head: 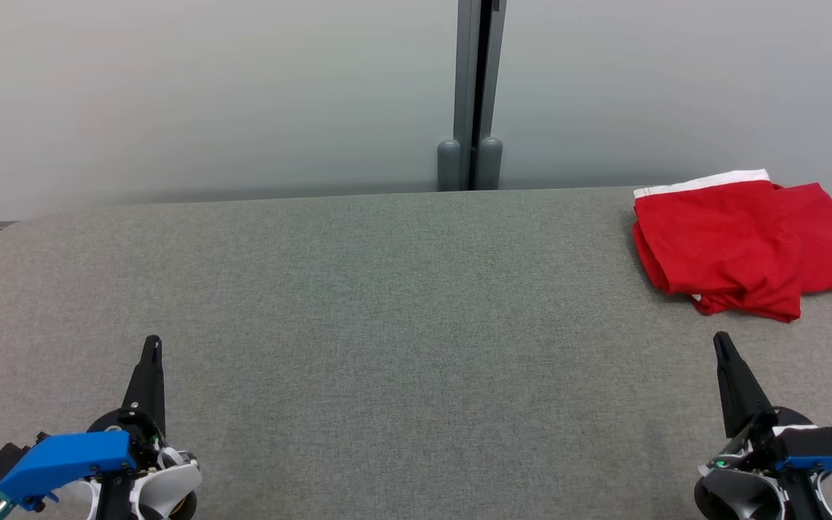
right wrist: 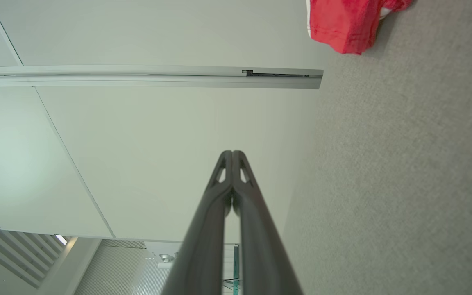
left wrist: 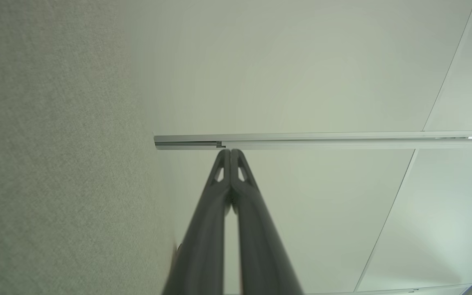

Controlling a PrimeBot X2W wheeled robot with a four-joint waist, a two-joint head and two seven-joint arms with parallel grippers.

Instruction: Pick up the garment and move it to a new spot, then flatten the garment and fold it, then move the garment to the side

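Red garment (head: 737, 245) folded at 2 o'clock on gray table (head: 387, 303), by far right edge. Left gripper (head: 152, 345) at 7 o'clock, right gripper (head: 722, 343) at 5 o'clock. Both pinched closed, empty, clear of garment.

Soft even light, faint shadows, wrist views blurred near lens

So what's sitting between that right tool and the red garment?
Nothing. In the head view, bare grey surface lies between the right tool and the red garment.

Grey table (head: 387, 289), pale partition wall (head: 206, 94)
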